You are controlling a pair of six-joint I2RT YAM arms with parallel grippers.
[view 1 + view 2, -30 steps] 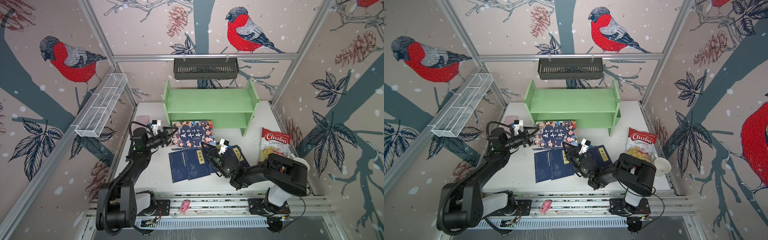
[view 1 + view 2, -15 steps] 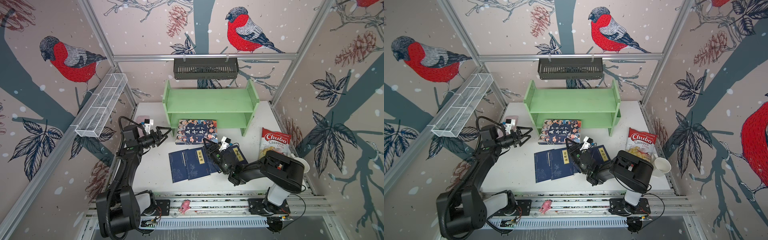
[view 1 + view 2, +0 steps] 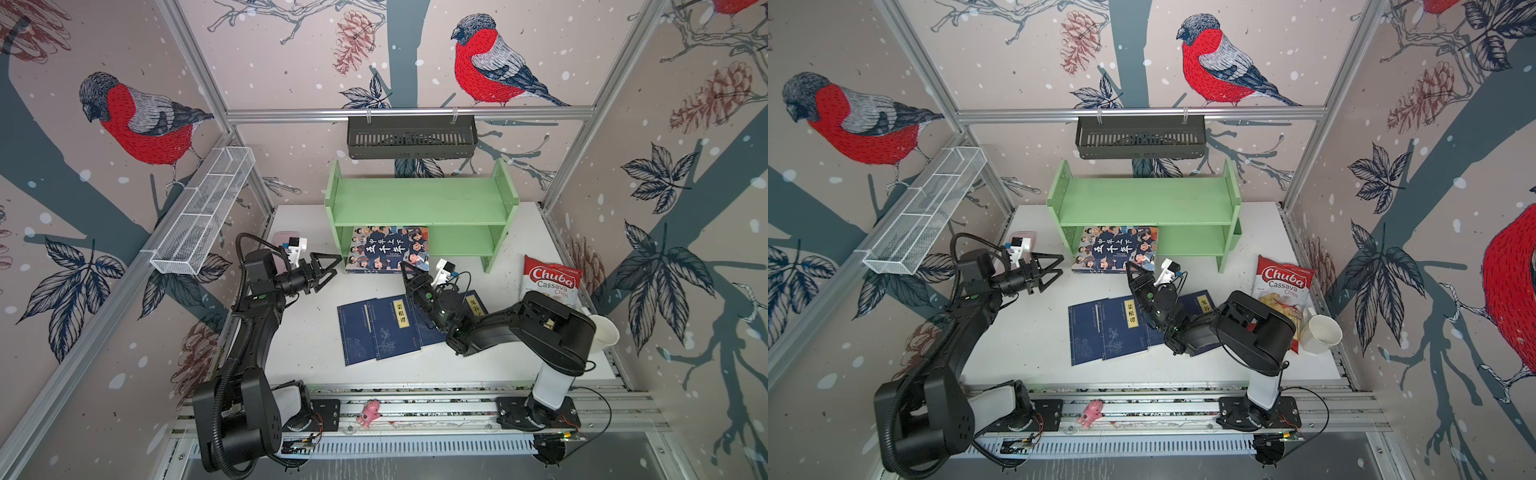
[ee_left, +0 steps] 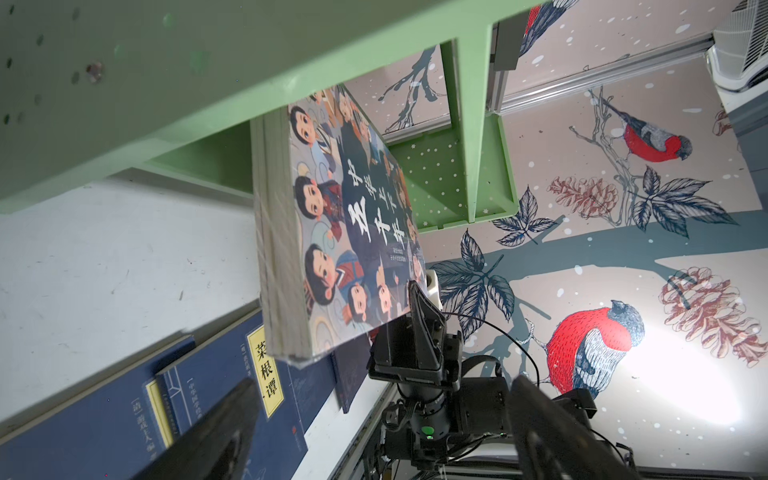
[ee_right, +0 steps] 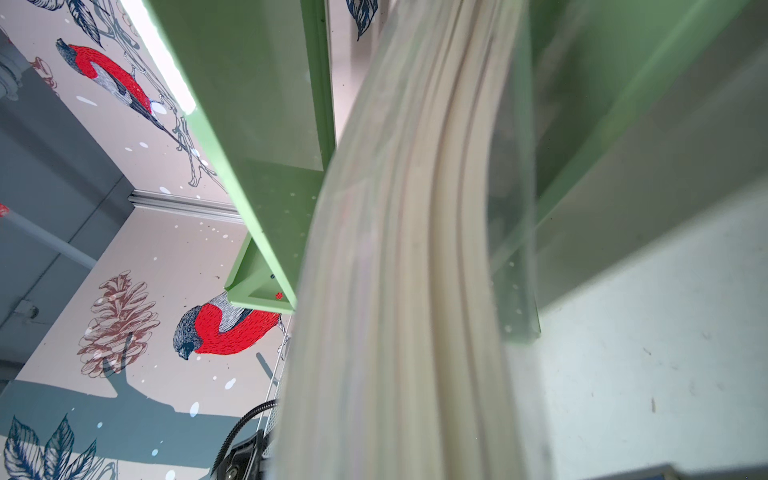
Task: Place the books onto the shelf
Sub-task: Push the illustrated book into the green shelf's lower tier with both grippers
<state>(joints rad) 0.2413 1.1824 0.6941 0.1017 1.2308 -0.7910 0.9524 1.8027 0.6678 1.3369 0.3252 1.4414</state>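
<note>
Gripping book (image 3: 388, 249), seemingly, right arm (image 3: 492, 328) outstretched

Your right gripper (image 3: 1140, 269) pinches the colourful cartoon-cover book (image 3: 1113, 247), half inside the lower tier of the light green wooden shelf (image 3: 1142, 199).

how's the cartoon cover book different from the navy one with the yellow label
The cartoon cover book is colourful and thicker; the navy book is thin, plain dark blue. The cartoon cover book is held up off the table in the right gripper, far end in the lower tier of the shelf; the navy book lies flat, untouched, overlapping other navy books. Both have Chinese titles.
</note>
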